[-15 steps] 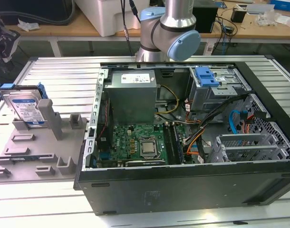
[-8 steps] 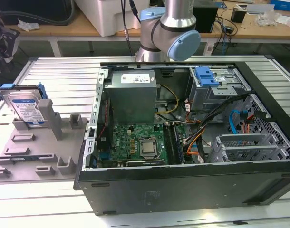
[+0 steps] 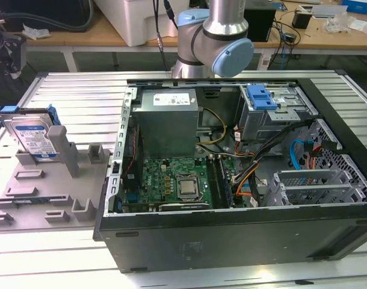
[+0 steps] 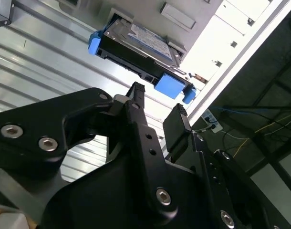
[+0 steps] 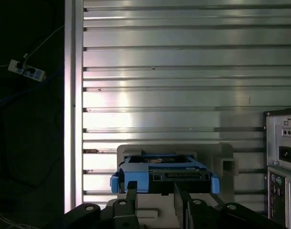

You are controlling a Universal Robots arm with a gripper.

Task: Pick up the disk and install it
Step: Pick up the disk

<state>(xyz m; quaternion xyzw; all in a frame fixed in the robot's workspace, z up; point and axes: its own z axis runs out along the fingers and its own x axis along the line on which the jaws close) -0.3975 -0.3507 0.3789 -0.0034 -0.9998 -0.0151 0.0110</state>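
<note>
1. Risk: the disk point(image 3: 33, 135) leans tilted in a grey holder point(image 3: 69, 156) on the slatted metal surface point(image 3: 75, 96). It sits at the exterior view's left, well apart from the open computer case point(image 3: 231, 241). A stray nudge from a fingertip could tip it or slide it out of the holder.
2. Risk: in both wrist views the gripper point(image 4: 157, 107) opens along the disk's near edge, and the gap looks narrower than that edge. A straight approach would probably put the fingertips point(image 4: 136, 93) on the edge, not around it.
3. Risk: the blue bracket point(image 4: 171, 87) is plastic and probably flexes. A grip on it alone may slip or twist the drive.
4. Risk at install: loose cables point(image 3: 255, 162) lie near the drive cage point(image 3: 280, 114) inside the case. They could snag the disk or block its seating.
5. Jaws: partly open with a moderate gap and nothing between them. They are near the disk but apart from it, as far as the second wrist view shows. The disk is in the holder, not yet picked up.
</note>
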